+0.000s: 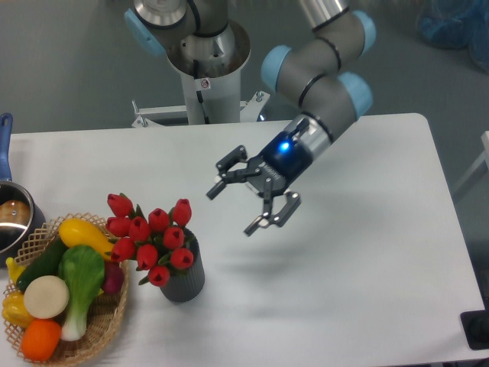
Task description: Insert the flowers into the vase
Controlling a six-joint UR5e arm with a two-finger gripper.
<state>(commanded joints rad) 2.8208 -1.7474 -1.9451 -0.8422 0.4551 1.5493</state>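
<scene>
The flowers (pixel 150 236), a bunch of red tulip buds with green leaves, stand in the vase (pixel 182 278), a dark grey ribbed cylinder on the white table. The buds spread leftward over the vase's rim, toward the wicker basket. My gripper (pixel 240 208) hangs open above the table, up and to the right of the vase, holding nothing. It is clear of the flowers, with its fingers (pixel 267 222) pointing left and downward.
A wicker basket (pixel 99 327) of colourful toy vegetables sits at the front left, close beside the vase. A shiny metal pot (pixel 14 216) with a blue handle stands at the left edge. The robot's base (pixel 206 61) rises behind the table.
</scene>
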